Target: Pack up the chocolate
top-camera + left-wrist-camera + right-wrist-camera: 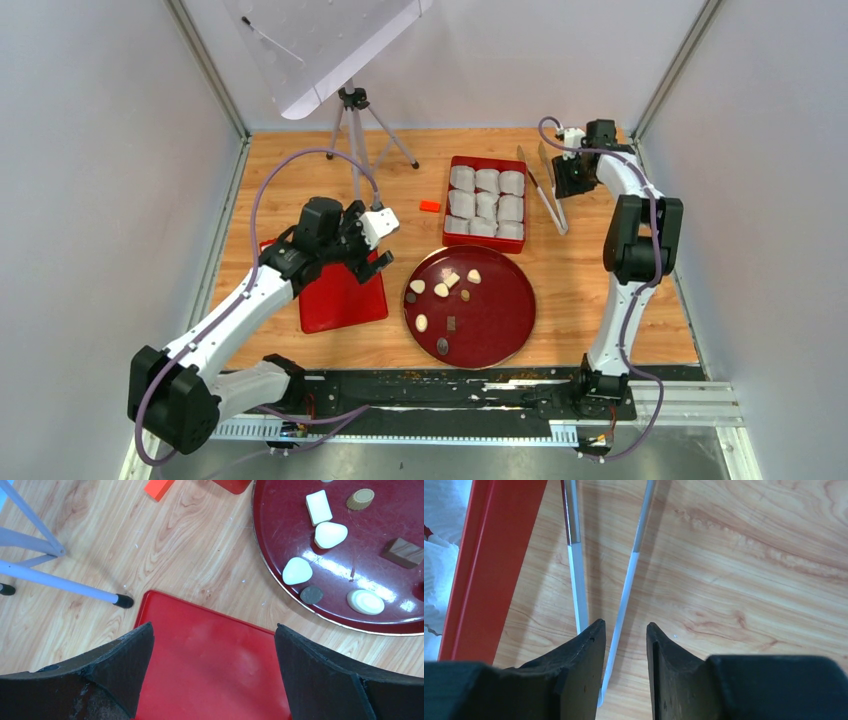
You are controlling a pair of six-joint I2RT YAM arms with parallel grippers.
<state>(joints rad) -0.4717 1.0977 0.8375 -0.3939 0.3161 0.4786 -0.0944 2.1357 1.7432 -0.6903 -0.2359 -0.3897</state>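
Observation:
Several chocolate pieces [447,288] lie on the round dark-red plate [510,320]: cream-white hearts [297,571], a white rectangle [318,507], a brown square [403,552] and a dark oval [311,594]. The red box [450,200] holds several white paper cups [486,181]. My left gripper [383,250] is open and empty above the flat red lid [215,670], left of the plate [280,535]. My right gripper [625,627] hangs low over the metal tongs [624,590]. Its jaws are partly open, with one tong arm between them.
A small orange-red block [430,206] lies left of the box. A tripod [352,110] with a tilted panel stands at the back left; one of its legs [60,586] ends near the lid. The box wall [489,570] runs left of the tongs [547,192].

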